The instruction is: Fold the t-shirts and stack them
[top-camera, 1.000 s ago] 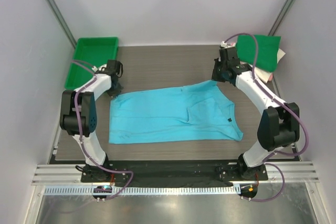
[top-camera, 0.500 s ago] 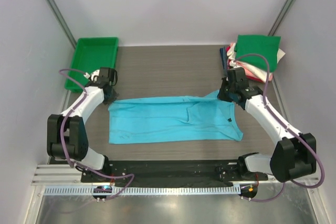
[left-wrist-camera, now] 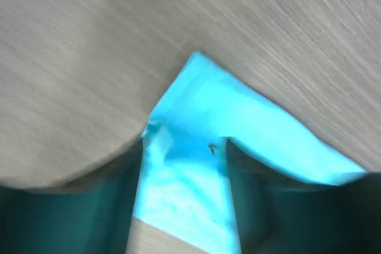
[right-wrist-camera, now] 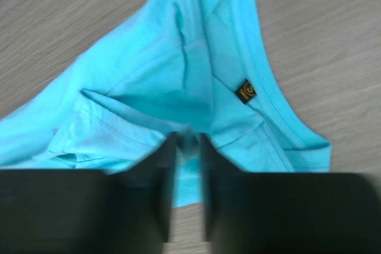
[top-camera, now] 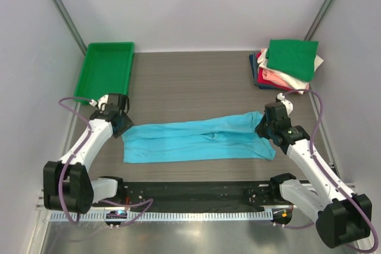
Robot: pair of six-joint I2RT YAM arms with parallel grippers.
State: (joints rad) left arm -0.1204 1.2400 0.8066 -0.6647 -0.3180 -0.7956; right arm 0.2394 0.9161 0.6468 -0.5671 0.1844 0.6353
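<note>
The turquoise t-shirt (top-camera: pixel 199 141) lies on the table, folded lengthwise into a long band. My left gripper (top-camera: pixel 122 126) is at its left end. In the left wrist view the left gripper (left-wrist-camera: pixel 184 147) stands open, with the shirt's corner (left-wrist-camera: pixel 196 105) lying between the spread jaws. My right gripper (top-camera: pixel 266 128) is at the collar end. Seen from the right wrist, the right gripper (right-wrist-camera: pixel 187 138) has its jaws a narrow gap apart, low over a fold of the shirt (right-wrist-camera: pixel 178 69) beside the neck label (right-wrist-camera: pixel 245 91). Several folded t-shirts (top-camera: pixel 289 63) are stacked at the back right, a green one on top.
A rigid green tray (top-camera: pixel 104 69) stands at the back left. White walls close in both sides. The arms' bases and a black rail (top-camera: pixel 190 191) run along the near edge.
Both grippers pulled the shirt's far edge toward the near side, folding it into a narrower band. Both sets of jaws have parted, the left one widely.
</note>
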